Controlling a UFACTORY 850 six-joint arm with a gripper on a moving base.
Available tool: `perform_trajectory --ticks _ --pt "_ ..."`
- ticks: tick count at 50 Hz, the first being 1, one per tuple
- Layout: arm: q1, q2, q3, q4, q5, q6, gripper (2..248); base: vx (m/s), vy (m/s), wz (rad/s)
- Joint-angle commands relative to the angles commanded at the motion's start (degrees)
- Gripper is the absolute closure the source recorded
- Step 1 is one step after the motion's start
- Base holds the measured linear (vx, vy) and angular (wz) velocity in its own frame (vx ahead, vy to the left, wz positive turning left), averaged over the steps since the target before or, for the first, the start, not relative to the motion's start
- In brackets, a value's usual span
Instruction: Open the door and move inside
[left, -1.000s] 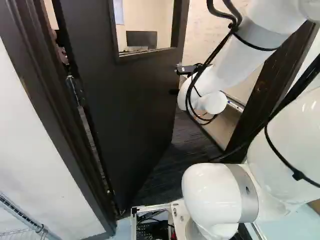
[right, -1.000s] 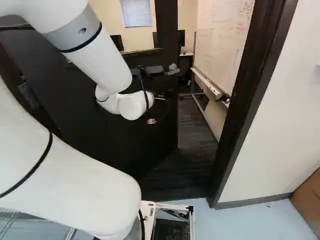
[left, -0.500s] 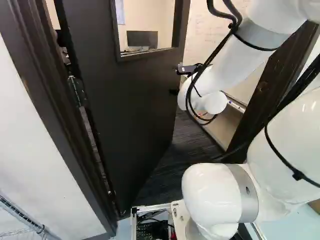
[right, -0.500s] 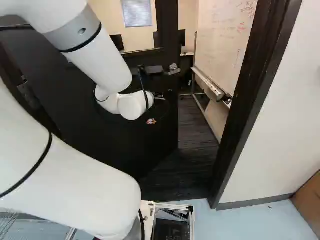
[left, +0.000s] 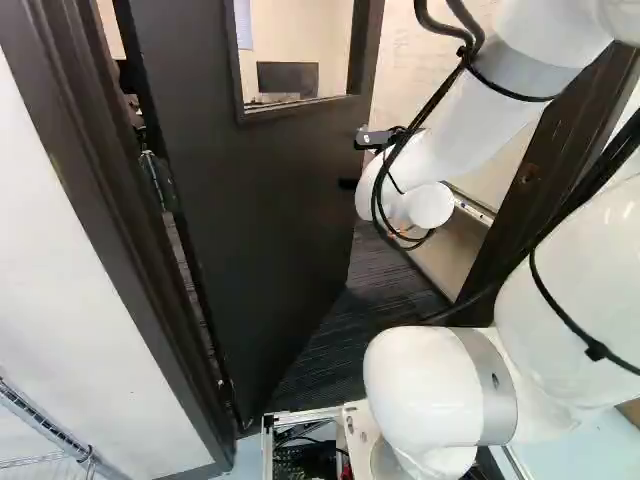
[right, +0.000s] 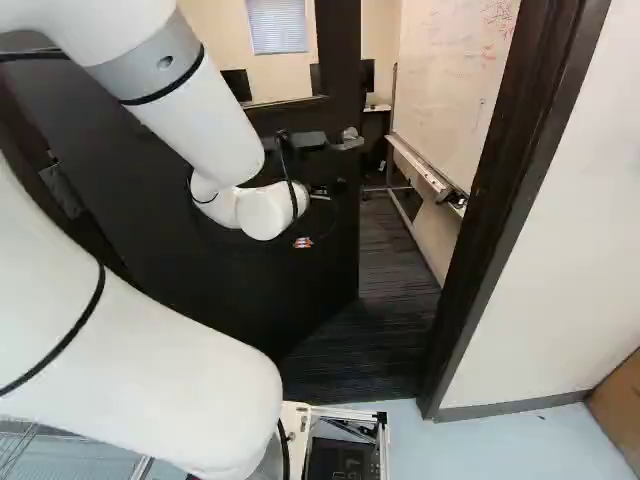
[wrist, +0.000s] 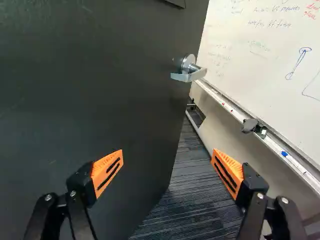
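Note:
The dark door (left: 260, 220) stands partly open, swung into the room, with a window in its upper part. In the right base view, a small orange part of my gripper (right: 303, 242) shows below the white wrist, in front of the door. The wrist view has the gripper (wrist: 168, 156) with its fingers wide apart and nothing gripped. Ahead of it, beyond the fingertips, is the silver lever handle (wrist: 192, 75) near the door's free edge. One finger is over the door face, the other over the gap beside it.
The right door frame (right: 500, 200) bounds the gap, where dark carpet (right: 390, 300) shows. Past it stands a whiteboard (wrist: 260, 50) with a marker tray (wrist: 275, 147). At the left is the hinge-side frame (left: 110, 220). Monitors (left: 287, 78) stand inside the room.
The base has moved slightly: in both base views the doorway and whiteboard have shifted a little to the right. The arm keeps its pose, and the door shows no clear swing against its frame.

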Motion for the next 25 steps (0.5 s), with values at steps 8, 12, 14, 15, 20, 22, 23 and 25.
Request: perform_trajectory --ticks 8,12,14,15,20,22,23,25 --pt "0.0 0.0 0.0 0.0 0.0 0.0 3 0.0 0.001 0.005" --pt "0.0 0.0 0.0 0.0 0.0 0.0 3 -0.001 0.015 0.063" --pt "0.0 0.0 0.0 0.0 0.0 0.0 3 0.0 0.019 0.083" --pt "0.0 0.0 0.0 0.0 0.0 0.0 3 0.002 0.018 0.079" --pt "0.0 0.0 0.0 0.0 0.0 0.0 3 0.001 0.022 0.11" --pt "0.0 0.0 0.0 0.0 0.0 0.0 3 -0.001 0.024 0.119" --pt "0.0 0.0 0.0 0.0 0.0 0.0 3 0.0 0.031 0.153" --pt "0.0 0.0 0.0 0.0 0.0 0.0 3 0.001 0.03 0.145"
